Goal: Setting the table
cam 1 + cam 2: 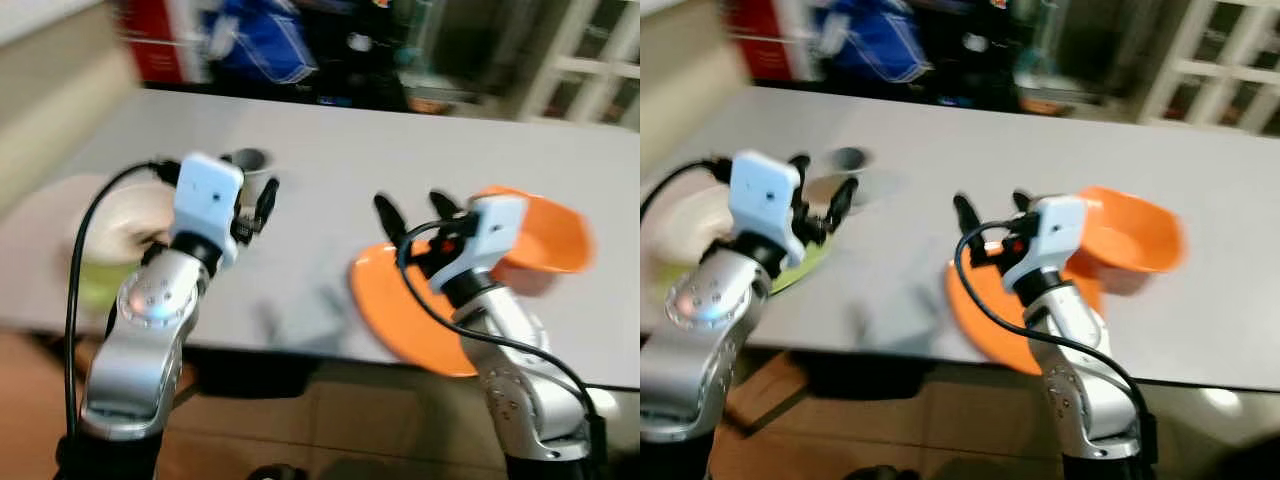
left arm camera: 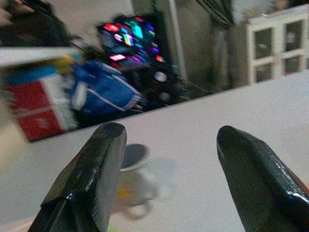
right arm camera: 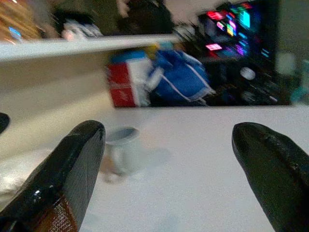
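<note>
My left gripper (image 1: 825, 190) hovers open over the left part of the pale table (image 1: 320, 170), nothing between its fingers. Just beyond it stands a small white mug (image 1: 250, 160), which sits ahead of the open fingers (image 2: 96, 169) in the left wrist view. Under the left arm lies a cream plate (image 1: 110, 235) with a green plate (image 1: 805, 262) beneath it. My right gripper (image 1: 412, 210) is open above an orange plate (image 1: 395, 315) at the table's front edge. An orange bowl (image 1: 548, 238) sits just right of that wrist.
Beyond the table's far edge are a red box (image 1: 160, 45), a blue bag (image 1: 260, 40) and dark clutter. White cabinet doors (image 1: 590, 60) stand at the back right. The pictures are blurred. Brown floor (image 1: 330, 420) shows below the table's near edge.
</note>
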